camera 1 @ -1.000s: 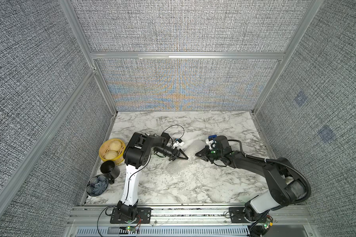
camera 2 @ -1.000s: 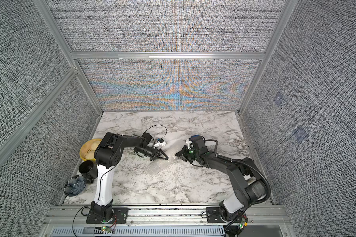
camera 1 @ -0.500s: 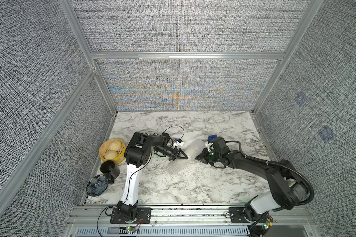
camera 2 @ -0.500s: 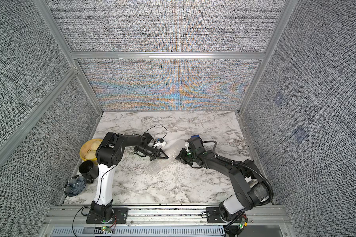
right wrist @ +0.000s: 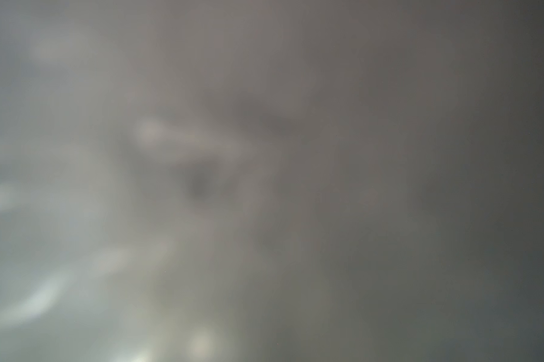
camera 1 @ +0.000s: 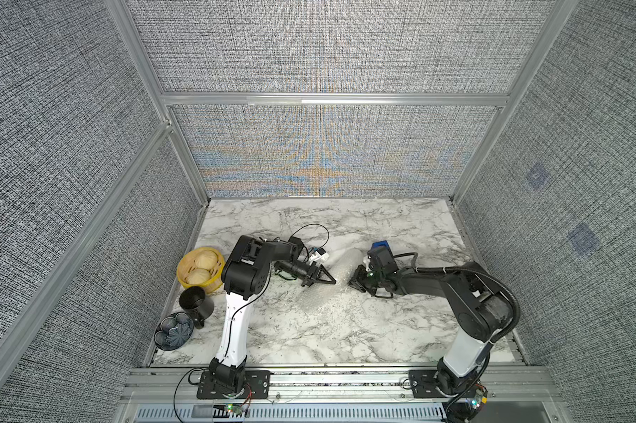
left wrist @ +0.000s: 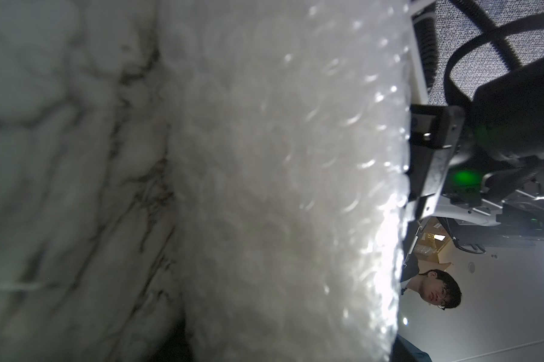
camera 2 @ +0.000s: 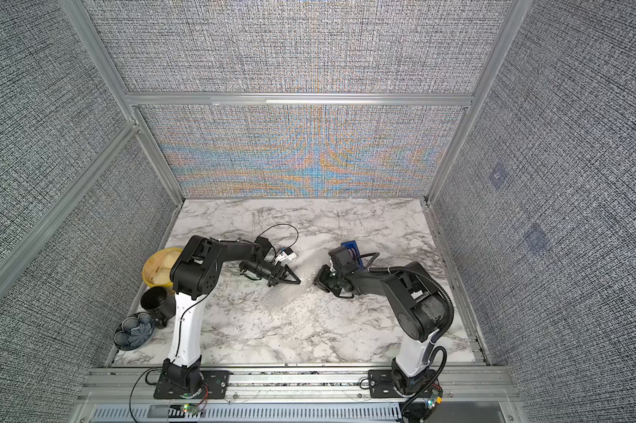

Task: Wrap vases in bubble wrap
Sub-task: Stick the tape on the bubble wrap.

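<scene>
We see a marble bench (camera 1: 382,329) inside grey fabric panels (camera 1: 309,55); bubble wrap (camera 1: 340,265) mid-frame blurs the right wrist view; right hand (camera 1: 355,284) pressed together; left hand (camera 1: 327,281), we cannot tell.

- Grey woven fabric walls (camera 1: 327,47) on three sides; rainbow moiré low on the back one.
- Aluminium frame (camera 1: 331,99) bars along panel joins and corners.
- White, grey-veined marble worktop (camera 1: 346,219), evenly lit, soft shadows.
- Slotted metal rail (camera 1: 327,381) across the front edge.
- Two darker square patches (camera 1: 536,175) on the right-hand wall.
- Left wrist view: pale room (left wrist: 499,313) beyond, tan boxes (left wrist: 430,247).
</scene>
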